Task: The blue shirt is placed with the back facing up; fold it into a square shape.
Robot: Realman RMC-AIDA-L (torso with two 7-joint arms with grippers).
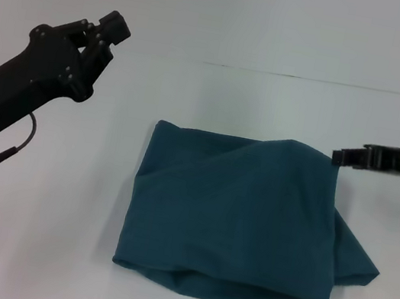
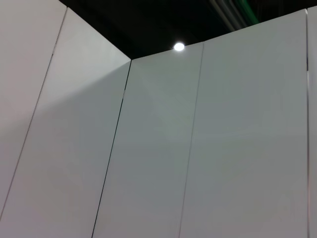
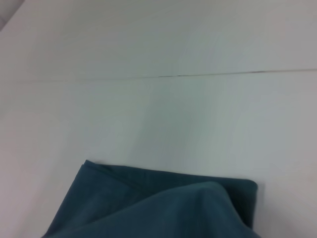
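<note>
The blue shirt lies folded into a rough rectangle on the white table, plain side up, with a loose flap sticking out at its right edge. Its far corner also shows in the right wrist view as the blue shirt. My right gripper reaches in low from the right, its tip at the shirt's far right corner. My left gripper is raised well off to the left of the shirt, pointing up and away, shut with nothing in it.
The white table runs all around the shirt, with a thin seam line across the back. The left wrist view shows only white wall panels and a ceiling light.
</note>
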